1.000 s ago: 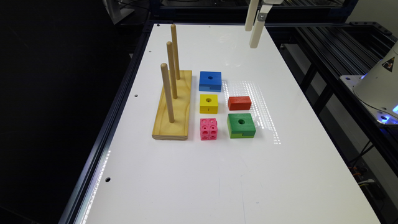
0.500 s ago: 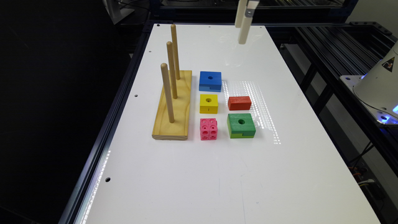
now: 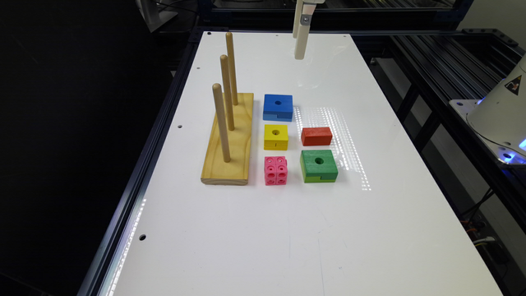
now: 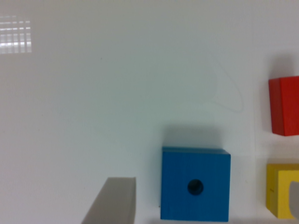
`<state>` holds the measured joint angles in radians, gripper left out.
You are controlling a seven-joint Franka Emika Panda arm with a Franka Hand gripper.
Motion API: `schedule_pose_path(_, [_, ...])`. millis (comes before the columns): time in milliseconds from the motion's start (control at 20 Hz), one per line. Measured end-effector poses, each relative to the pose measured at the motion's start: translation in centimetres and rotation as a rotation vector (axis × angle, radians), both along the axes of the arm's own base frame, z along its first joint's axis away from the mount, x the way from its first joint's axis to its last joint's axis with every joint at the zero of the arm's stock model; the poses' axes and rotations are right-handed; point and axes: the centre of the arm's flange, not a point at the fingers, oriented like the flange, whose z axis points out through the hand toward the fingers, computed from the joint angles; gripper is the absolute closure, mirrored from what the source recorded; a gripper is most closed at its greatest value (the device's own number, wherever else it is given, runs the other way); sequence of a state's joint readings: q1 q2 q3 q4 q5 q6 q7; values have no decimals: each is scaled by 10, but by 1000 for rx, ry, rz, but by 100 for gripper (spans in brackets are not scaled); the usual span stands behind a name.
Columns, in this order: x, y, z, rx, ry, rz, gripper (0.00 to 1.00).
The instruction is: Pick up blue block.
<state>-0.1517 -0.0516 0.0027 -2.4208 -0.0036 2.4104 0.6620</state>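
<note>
On the white table [image 3: 370, 230], the blue block [image 3: 278, 107] lies beside the wooden peg stand [image 3: 227, 139], just behind the yellow block [image 3: 275, 137], untouched. The end effector [image 3: 299, 43] hangs well above and beyond it, fingers spread apart.

The robot's gripper [image 3: 299, 49] hangs above the far end of the table, its pale fingers [image 3: 301, 43] pointing straight down from the top edge of the exterior view. It is raised well clear of the surface and holds nothing. In the wrist view, one grey fingertip [image 4: 112, 200] juts in, with the jaws spread apart.
</note>
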Motion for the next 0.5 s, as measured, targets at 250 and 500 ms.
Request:
schedule_pose_path(250, [0,0,-1,0,2,0,0])
schedule_pose_path(500, [1,0,-15,3,20,0,0])
